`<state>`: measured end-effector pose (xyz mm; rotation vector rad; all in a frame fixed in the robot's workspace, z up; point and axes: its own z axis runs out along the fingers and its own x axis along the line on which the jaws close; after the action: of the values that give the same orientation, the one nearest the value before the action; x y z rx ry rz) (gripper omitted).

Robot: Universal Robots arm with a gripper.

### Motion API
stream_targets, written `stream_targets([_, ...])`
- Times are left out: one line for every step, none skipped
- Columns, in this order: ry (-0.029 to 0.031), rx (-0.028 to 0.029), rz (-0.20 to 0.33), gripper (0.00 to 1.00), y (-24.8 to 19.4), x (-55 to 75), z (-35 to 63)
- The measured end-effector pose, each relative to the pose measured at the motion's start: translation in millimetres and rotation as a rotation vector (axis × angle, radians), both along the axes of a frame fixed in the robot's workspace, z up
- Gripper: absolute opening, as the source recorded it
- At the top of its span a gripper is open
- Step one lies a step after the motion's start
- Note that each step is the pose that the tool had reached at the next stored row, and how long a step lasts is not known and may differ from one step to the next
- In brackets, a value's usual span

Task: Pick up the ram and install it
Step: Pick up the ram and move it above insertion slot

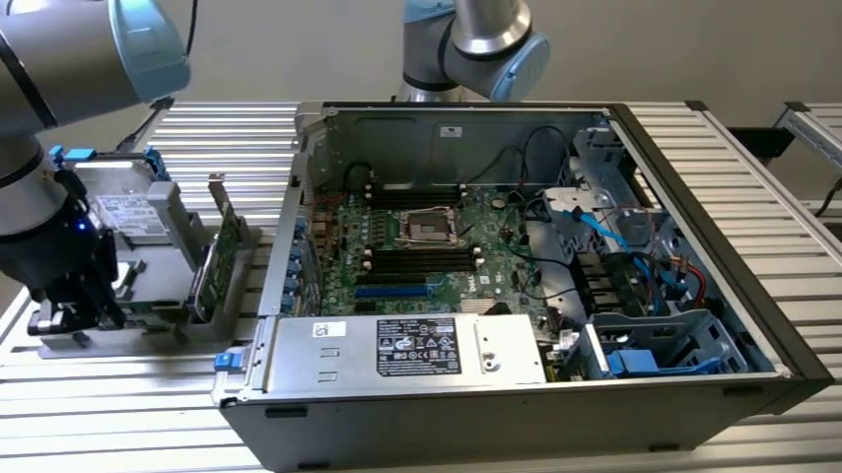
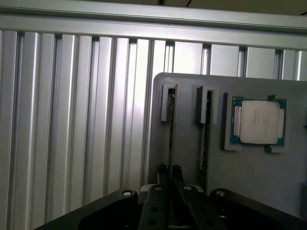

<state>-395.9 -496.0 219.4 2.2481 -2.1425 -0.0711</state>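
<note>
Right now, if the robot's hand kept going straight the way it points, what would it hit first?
The thin ram stick in the grey plastic slotted holder; the hand seems closed on its edge, though depth is unclear.

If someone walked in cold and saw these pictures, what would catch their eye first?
The open computer case sits in the middle of the exterior view, its green motherboard laid bare. At that view's left the arm reaches down to a grey holder. In the wrist view the gripper is shut on the ram standing edge-on in a holder slot, with a processor chip lying in a recess nearby.
</note>
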Motion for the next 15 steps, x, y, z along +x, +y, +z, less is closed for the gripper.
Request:
stream_targets([0.0008,0.0,0.0,0.14,0.0,0.0,2.2])
stream_targets([0.0017,0.0,0.0,0.14,0.0,0.0,4.9])
stream_targets([0.0026,-0.0001,0.0,0.14,0.0,0.0,7.6])
stream_targets([0.0036,-0.0002,0.0,0.14,0.0,0.0,10.5])
stream_targets([0.0046,-0.0002,0.0,0.14,0.0,0.0,13.3])
stream_targets([0.0058,-0.0003,0.0,0.14,0.0,0.0,16.4])
stream_targets([0.007,-0.0003,0.0,0.14,0.0,0.0,19.3])
stream_targets([0.0079,-0.0002,0.0,0.14,0.0,0.1,22.1])
stream_targets([0.0091,-0.0003,0.0,0.14,0.0,0.4,25.0])
stream_targets([0.0105,-0.0003,0.0,0.14,-0.1,1.0,28.0])
stream_targets([0.0118,-0.0002,0.001,0.14,0.0,1.6,31.0])
stream_targets([0.0134,-0.0003,0.001,0.14,0.0,2.8,34.3])
stream_targets([0.0153,-0.0002,0.002,0.14,0.0,4.8,37.9])
stream_targets([0.0172,-0.0001,0.003,0.14,0.0,6.8,41.0])
stream_targets([0.0195,-0.0003,0.004,0.14,0.0,9.1,44.5])
